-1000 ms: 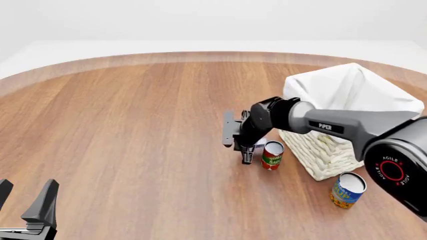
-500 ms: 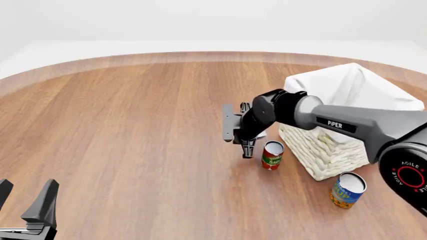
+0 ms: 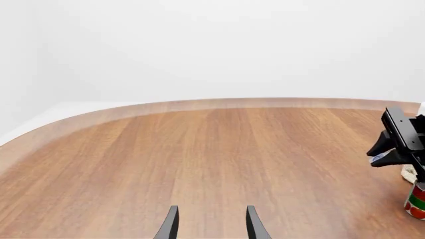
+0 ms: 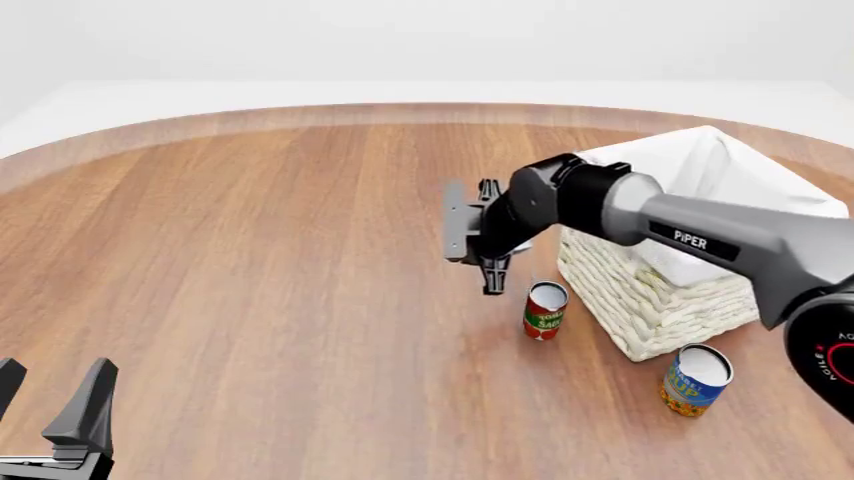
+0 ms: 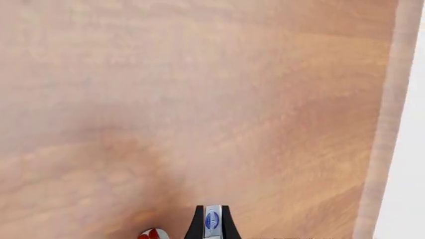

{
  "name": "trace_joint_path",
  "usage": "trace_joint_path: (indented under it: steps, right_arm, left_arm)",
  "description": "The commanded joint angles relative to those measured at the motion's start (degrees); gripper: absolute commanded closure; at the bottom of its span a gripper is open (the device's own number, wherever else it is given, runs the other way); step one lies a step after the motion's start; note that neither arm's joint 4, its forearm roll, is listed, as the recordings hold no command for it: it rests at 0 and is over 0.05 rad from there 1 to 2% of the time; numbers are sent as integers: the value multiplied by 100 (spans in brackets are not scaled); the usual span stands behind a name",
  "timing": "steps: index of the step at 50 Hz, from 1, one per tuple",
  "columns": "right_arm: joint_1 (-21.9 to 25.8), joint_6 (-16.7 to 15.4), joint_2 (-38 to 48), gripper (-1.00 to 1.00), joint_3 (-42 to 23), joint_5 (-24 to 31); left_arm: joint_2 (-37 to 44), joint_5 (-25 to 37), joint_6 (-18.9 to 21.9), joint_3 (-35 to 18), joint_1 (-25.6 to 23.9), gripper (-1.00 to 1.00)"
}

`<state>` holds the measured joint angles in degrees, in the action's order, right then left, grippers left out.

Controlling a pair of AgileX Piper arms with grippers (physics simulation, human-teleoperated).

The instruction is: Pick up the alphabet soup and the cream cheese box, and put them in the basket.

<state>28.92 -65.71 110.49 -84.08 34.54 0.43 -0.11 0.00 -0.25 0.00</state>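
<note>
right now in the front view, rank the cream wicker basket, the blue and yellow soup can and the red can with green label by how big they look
1. Cream wicker basket with white lining, clearly largest.
2. Blue and yellow soup can.
3. Red can with green label.
The soup can sits nearer the camera, so its slight edge over the red can is uncertain.

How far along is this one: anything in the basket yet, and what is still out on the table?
Nothing shows in the basket yet. In hand: the right gripper has its jaws shut on the cream cheese box, raised off the table. Left: that drop, plus the alphabet soup, upright on the table by the basket. The left gripper sits open, idle.
</note>
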Motion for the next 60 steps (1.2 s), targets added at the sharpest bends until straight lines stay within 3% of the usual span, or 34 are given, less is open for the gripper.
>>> trace_joint_path:
  steps: [1,31,46,55,60]
  right_arm:
    - [-5,191,-67,100,-486,-81]
    - [54,734,-603,100,-770,-941]
    - [34,691,-907,100,-579,-1525]
    - [51,1011,-1074,100,-639,-1596]
    - [51,1011,-1074,100,-639,-1595]
  left_arm:
    - [0,0,0,0,0,-100]
    - [0,0,0,0,0,-100]
    - [0,0,0,0,0,-100]
    - [0,0,0,0,0,-100]
    - [0,0,0,0,0,-100]
